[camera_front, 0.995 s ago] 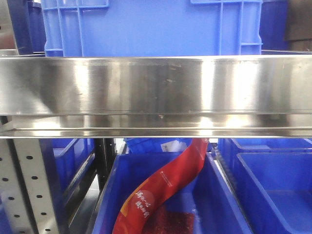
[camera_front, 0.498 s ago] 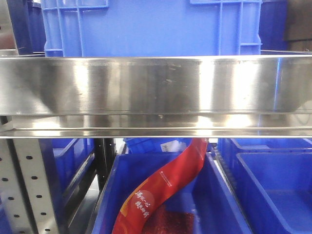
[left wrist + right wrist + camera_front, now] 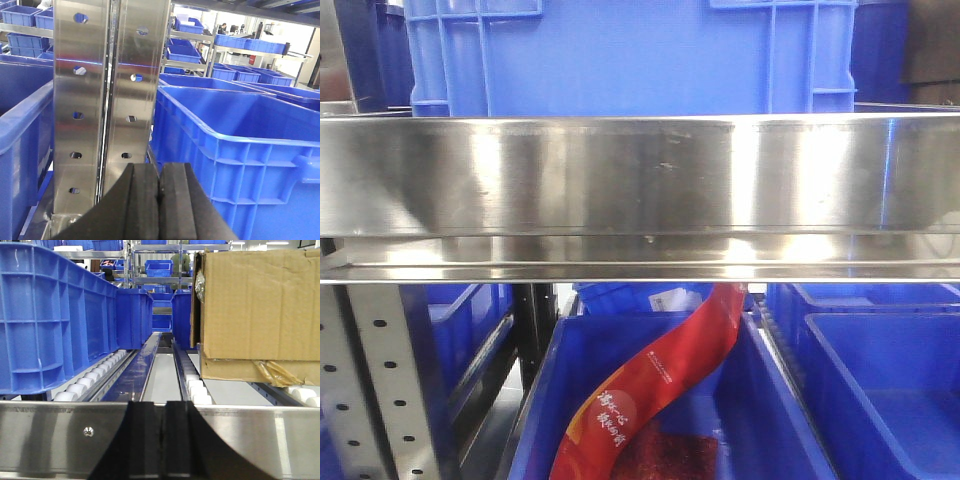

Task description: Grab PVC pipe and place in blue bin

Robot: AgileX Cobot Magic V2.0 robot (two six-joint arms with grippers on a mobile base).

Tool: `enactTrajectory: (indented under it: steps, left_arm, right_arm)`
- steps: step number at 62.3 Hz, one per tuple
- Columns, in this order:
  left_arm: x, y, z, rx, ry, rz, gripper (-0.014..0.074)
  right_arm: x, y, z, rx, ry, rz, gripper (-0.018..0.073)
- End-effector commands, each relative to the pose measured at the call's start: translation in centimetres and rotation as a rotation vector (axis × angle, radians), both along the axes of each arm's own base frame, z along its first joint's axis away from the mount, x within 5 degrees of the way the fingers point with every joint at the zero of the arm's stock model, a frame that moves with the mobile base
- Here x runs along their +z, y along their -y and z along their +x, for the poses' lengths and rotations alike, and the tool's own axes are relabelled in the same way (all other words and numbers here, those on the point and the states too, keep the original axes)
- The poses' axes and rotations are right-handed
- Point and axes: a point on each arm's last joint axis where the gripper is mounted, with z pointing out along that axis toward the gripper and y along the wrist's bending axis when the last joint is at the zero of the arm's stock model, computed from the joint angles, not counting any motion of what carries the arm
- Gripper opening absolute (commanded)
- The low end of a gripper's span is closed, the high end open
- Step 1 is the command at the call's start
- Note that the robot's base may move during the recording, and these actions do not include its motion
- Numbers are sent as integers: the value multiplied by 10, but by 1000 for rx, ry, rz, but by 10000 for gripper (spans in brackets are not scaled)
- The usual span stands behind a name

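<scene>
White curved PVC pipe showed in no view, so its look and location couldn't be told. Left gripper (image 3: 159, 200) had black pads pressed together on nothing, facing a perforated steel upright (image 3: 105, 100) beside a large blue plastic bin (image 3: 240, 150). Right gripper (image 3: 165, 440) likewise closed, empty, at a steel rail (image 3: 50, 435); brown cardboard box (image 3: 255, 310) sat on rollers.

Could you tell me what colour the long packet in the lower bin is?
Red packet, with pale lettering; clearest in the front-facing view.
</scene>
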Motion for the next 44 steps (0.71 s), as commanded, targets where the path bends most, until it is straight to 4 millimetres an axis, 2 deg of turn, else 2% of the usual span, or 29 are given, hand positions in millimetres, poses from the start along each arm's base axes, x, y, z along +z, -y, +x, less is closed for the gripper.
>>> enactTrajectory:
  steps: [1,44]
  left_arm:
    - [2,0,-1,3,18,-6,-111]
    - [2,0,-1,3,18,-6,-111]
  right_arm:
    - [1,1,-1,-10,20,-18,-168]
    - [3,1,-1,-12,37,-19,-168]
